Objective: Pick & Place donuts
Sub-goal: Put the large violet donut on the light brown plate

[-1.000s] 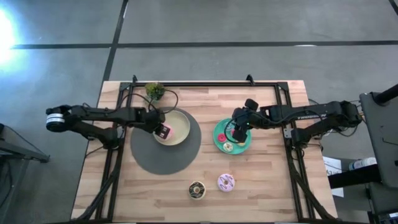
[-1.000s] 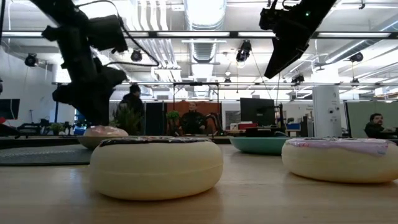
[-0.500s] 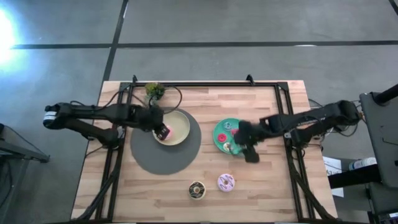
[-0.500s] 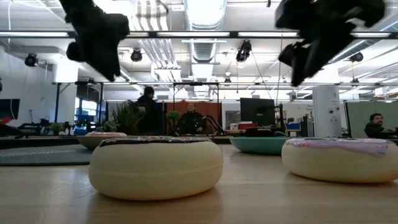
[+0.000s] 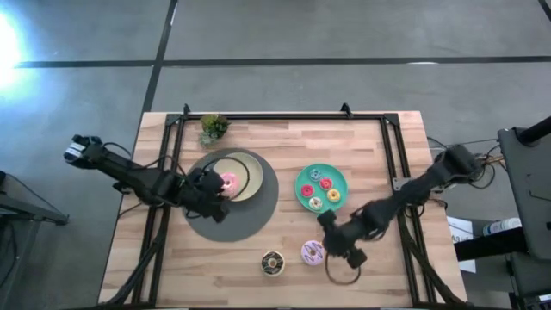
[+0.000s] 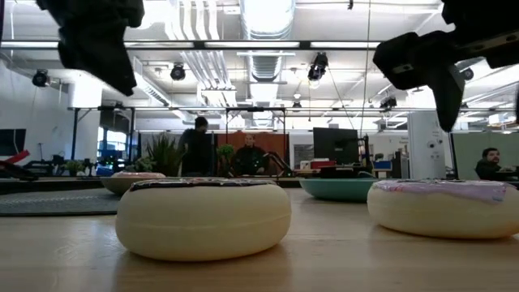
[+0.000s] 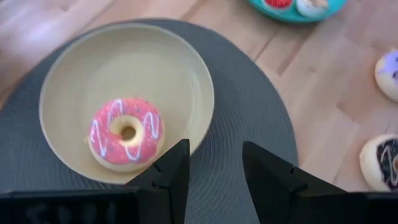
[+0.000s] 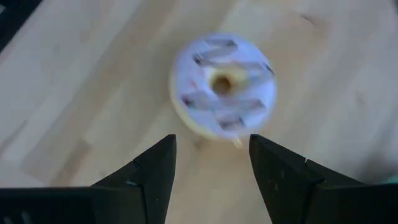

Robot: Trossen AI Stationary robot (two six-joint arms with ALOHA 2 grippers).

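left tool (image 7: 211,180) open, empty, over grey mat (image 5: 250,215) beside beige plate (image 5: 247,165) | pink donut (image 5: 228,182) lay in beige plate | right tool (image 8: 211,174) open, empty, above lilac donut (image 5: 312,251) on counter (image 5: 379,275) | chocolate donut (image 5: 273,263) just beside it | five mini donuts (image 5: 326,182) in teal plate (image 5: 303,186)

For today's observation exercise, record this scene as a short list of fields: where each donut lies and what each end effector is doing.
pink donut: in the beige plate, on the grey mat
mini donuts: in the teal plate
lilac donut: on the wooden table
chocolate donut: on the table, beside the lilac one
left end effector: open, empty, above the mat
right end effector: open, above the lilac donut
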